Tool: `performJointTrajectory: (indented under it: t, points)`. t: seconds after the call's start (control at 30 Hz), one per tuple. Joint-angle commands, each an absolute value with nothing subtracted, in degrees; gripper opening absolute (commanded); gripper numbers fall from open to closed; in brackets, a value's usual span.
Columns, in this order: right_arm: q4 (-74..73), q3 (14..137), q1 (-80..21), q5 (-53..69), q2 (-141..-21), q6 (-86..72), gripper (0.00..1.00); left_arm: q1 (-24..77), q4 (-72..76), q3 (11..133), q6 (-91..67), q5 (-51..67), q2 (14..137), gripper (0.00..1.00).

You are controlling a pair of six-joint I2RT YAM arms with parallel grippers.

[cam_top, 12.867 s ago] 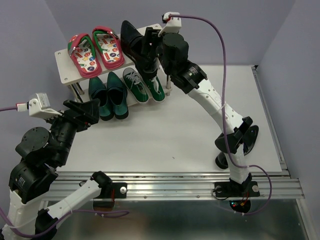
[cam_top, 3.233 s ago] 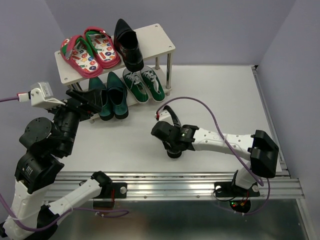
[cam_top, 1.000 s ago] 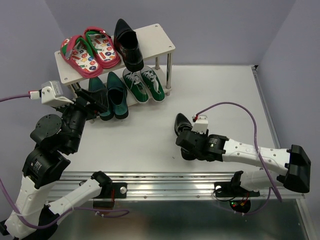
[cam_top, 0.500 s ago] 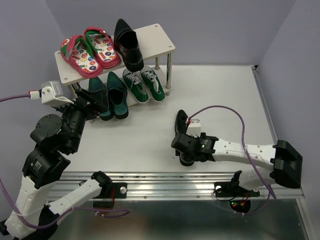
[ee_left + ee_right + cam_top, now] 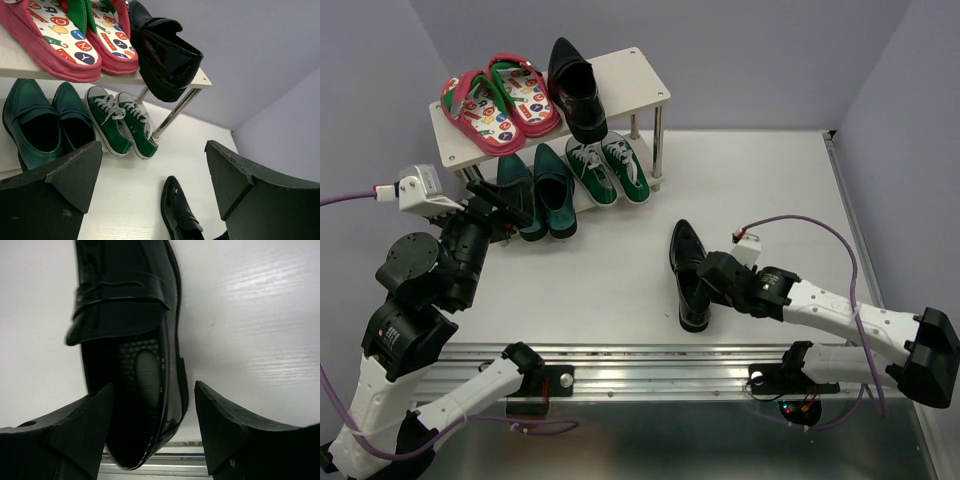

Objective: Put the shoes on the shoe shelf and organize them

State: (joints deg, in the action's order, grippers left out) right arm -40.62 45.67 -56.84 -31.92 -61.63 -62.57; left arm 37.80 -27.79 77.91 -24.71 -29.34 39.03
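- Right gripper (image 5: 153, 387): fingers apart, straddling the heel end of the loose black shoe (image 5: 688, 272). A gap shows beside the right finger, so no clamp.
- That shoe sits on its sole on the table (image 5: 770, 190), near the front edge, toe toward the shelf (image 5: 642, 72).
- Second black shoe (image 5: 575, 88) on the top board, beside the flip-flops (image 5: 505, 100).
- Teal pair (image 5: 535, 190) and green sneakers (image 5: 610, 170) side by side on the lower board.
- Left gripper (image 5: 154, 147): fingers wide apart, empty, facing the shelf.

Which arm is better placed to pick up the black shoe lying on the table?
Right. The right gripper, open, straddles the heel of the black shoe; the left gripper hovers by the shelf.
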Motion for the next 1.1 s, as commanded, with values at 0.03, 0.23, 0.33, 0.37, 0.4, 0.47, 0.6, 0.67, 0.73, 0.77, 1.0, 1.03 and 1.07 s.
performJointTrajectory:
  t: [0.03,0.23,0.33,0.37,0.4,0.47,0.6,0.67,0.73,0.77,1.0,1.03,1.07]
  points:
    - [-40.7,43.8,-55.9,-26.6,-64.9,-64.9,0.65,37.9,-26.2,78.0,-25.1,-29.2,38.4,0.95]
    - [-36.8,45.4,-55.9,-22.9,-68.0,-60.9,0.26,38.0,-26.2,78.1,-25.4,-28.9,38.5,0.95]
    - [-36.9,46.7,-55.9,-24.2,-66.8,-59.5,0.04,37.9,-26.3,78.0,-25.5,-29.0,38.5,0.95]
    - [-37.3,47.0,-55.9,-25.0,-66.4,-59.5,0.01,37.9,-26.3,78.0,-25.5,-29.1,38.4,0.95]
    - [-38.7,47.5,-55.4,-26.1,-65.1,-59.5,0.01,38.0,-26.3,78.0,-25.5,-29.2,38.4,0.95]
    - [-41.7,48.2,-54.7,-27.8,-63.3,-60.6,0.01,37.9,-26.3,78.2,-25.3,-29.3,38.5,0.95]
    - [-48.6,52.4,-54.7,-34.6,-58.2,-61.5,0.01,37.9,-26.0,78.5,-24.9,-29.2,38.8,0.95]
    - [-52.5,55.5,-54.7,-37.6,-56.6,-62.1,0.01,37.9,-25.9,78.4,-24.8,-29.1,38.8,0.95]
    - [-57.8,60.6,-54.7,-41.6,-56.2,-62.3,0.01,37.9,-25.5,78.1,-24.8,-29.0,38.9,0.95]
    - [-59.5,62.6,-54.7,-43.0,-56.2,-62.1,0.01,37.9,-25.4,78.0,-24.9,-28.9,38.9,0.95]
    - [-65.1,83.8,-54.7,-53.2,-61.9,-52.0,0.01,38.0,-24.6,77.6,-24.6,-28.9,39.2,0.95]
    - [-64.7,86.6,-54.7,-53.9,-63.4,-50.0,0.01,38.0,-24.6,77.6,-24.6,-28.9,39.2,0.95]
    - [-63.3,89.4,-54.7,-54.6,-64.9,-48.2,0.01,37.9,-24.6,77.6,-24.4,-28.9,39.3,0.95]
